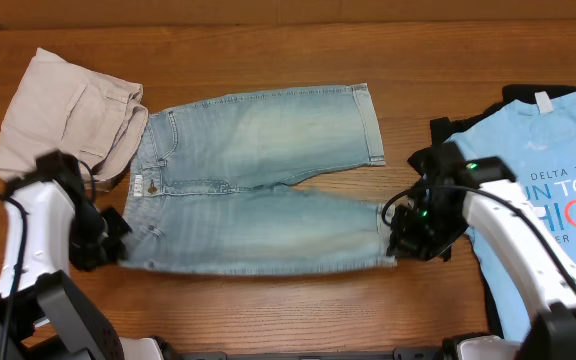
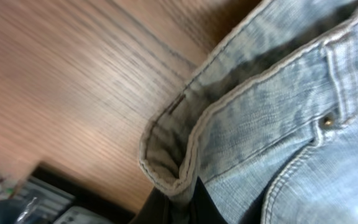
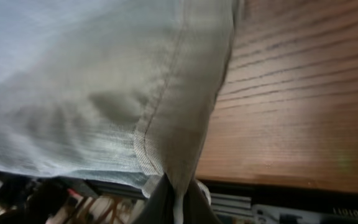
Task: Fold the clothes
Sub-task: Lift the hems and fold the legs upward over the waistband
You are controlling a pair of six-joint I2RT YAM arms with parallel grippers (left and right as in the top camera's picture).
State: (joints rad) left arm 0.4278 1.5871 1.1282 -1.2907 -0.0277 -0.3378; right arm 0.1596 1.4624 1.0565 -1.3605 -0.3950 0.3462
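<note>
The denim shorts (image 1: 258,190) lie in the middle of the bench (image 1: 268,60) with their near edge lifted. Their long axis runs left to right, with the waistband at the left end and the two leg hems at the right end. The left fingers (image 2: 207,205) are at the near corner of the waistband. The right fingers (image 3: 159,208) are at the hem of the near leg. So each arm has the end of the shorts on its own side, and both holds sit on the near long edge. The rest of the cloth lies away from the fingers, toward the far leg.

In the left wrist view the fingers are clamped on the waistband corner, and the thick seam rises from between them. In the right wrist view the fingers are pinched on the hem corner in the same way.

I judge that the coming move carries the near leg over onto the far leg, a fold along the long axis. Both ends should travel together, otherwise the cloth may skew.

The beige shorts (image 1: 58,115) lie against the far waistband corner. The sky-blue T-shirt (image 1: 558,170) rests on a black garment (image 1: 516,93) beyond the hems.
</note>
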